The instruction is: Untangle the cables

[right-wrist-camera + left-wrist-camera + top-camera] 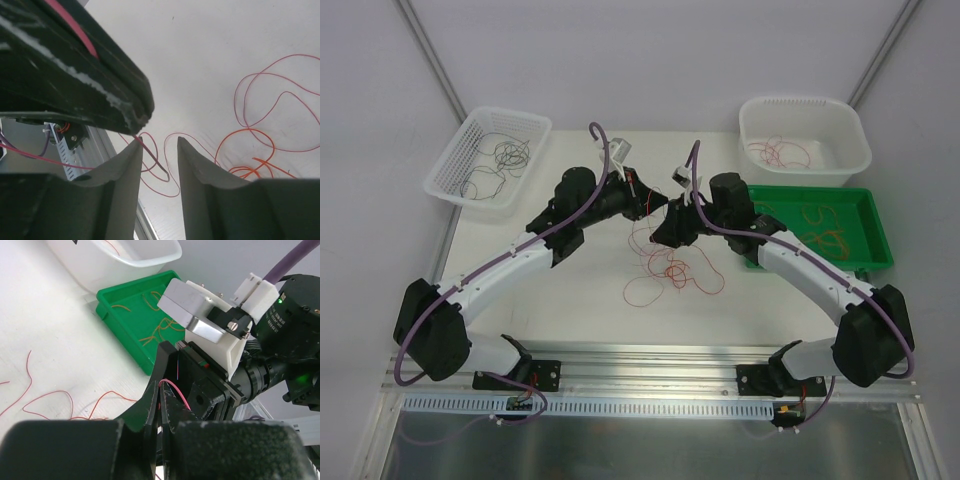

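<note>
Room is tight at mid-table, where the left gripper (648, 203) and right gripper (159, 145) nearly meet tip to tip. A white lattice basket (455, 175) sits at the far left corner, a white tub (855, 150) and green tray (875, 245) line the right edge, and open white table (570, 300) runs to the near aluminium rail (650, 365). The left fingers (75, 450) are pressed together on a red strand (175, 390) rising from the cables (670, 268), which sprawl in red and orange loops on the table just below both tips; the right fingers (120, 180) stand apart, red wire running through their gap.
</note>
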`<action>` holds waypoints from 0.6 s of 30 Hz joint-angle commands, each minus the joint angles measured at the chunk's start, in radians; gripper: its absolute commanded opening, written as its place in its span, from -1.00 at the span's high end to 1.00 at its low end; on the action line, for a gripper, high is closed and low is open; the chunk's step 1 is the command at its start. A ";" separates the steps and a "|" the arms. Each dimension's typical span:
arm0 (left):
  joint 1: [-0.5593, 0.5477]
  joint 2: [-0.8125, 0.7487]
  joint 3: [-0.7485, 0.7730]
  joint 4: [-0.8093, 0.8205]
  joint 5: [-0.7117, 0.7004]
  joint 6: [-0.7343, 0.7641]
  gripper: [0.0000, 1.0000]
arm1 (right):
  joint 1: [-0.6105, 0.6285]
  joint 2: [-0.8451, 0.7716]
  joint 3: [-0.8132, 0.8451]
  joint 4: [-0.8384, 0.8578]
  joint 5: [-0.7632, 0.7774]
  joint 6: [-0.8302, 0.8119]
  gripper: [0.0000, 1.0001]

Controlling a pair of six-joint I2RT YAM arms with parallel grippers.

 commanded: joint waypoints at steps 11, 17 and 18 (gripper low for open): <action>0.026 -0.047 0.001 -0.029 0.024 -0.007 1.00 | -0.009 -0.107 0.009 -0.112 0.022 -0.132 -0.06; 0.032 -0.065 -0.003 -0.050 0.006 0.007 1.00 | -0.022 -0.192 0.027 -0.201 0.055 -0.192 -0.43; 0.032 -0.065 -0.002 -0.050 0.004 0.009 1.00 | -0.022 -0.203 0.027 -0.204 0.045 -0.195 -0.53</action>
